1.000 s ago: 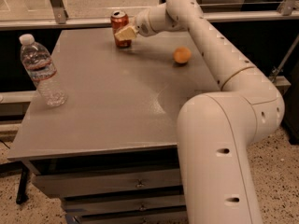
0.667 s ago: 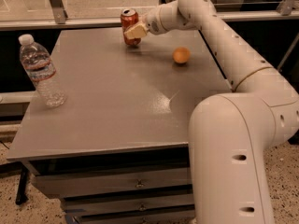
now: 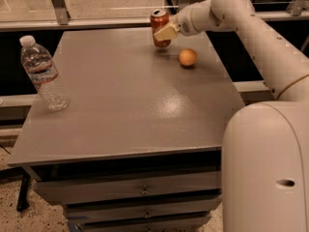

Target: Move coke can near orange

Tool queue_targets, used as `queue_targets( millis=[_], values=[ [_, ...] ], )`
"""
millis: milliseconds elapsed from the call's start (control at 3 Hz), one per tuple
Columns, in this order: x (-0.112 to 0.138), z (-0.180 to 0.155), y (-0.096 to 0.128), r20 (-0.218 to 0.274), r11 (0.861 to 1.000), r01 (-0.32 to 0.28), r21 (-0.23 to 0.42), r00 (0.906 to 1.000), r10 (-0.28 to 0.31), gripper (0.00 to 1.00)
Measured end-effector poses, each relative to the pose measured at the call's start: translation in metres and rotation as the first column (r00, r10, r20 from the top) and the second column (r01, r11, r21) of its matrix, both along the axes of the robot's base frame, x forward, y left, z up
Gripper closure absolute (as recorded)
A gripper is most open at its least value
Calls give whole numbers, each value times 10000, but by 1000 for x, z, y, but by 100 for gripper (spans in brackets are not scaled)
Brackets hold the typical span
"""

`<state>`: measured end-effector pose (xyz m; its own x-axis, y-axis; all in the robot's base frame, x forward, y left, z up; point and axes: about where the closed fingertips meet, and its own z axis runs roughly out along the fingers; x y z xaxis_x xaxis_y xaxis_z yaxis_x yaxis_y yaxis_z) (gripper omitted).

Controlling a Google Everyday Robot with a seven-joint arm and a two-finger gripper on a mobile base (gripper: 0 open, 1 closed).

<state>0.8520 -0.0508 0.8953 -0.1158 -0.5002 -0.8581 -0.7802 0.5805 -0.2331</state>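
The red coke can [image 3: 159, 22] with a silver top is held upright just above the far part of the grey table [image 3: 125, 95]. My gripper [image 3: 164, 32] reaches in from the right and is shut on the can, one cream fingertip across its front. The orange [image 3: 188, 57] lies on the table a short way to the right of the can and nearer to me, apart from it.
A clear plastic water bottle [image 3: 42, 73] stands near the table's left edge. A metal rail and glass barrier [image 3: 87, 21] run behind the far edge. My white arm and base [image 3: 270, 144] fill the right side. Drawers [image 3: 140, 192] sit below the table top.
My gripper has carried the coke can to the right along the far part of the table, closer to the orange. The orange and bottle have not moved.
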Motion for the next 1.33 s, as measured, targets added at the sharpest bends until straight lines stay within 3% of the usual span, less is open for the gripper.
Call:
queue_targets(
  millis=[667, 1333],
  values=[
    [-5, -4, -61, -4, 9942, 976, -453, 9952, -977, 100],
    [-2, -7, -105, 1, 9841, 1541, -879, 9880, -1547, 100]
  ],
)
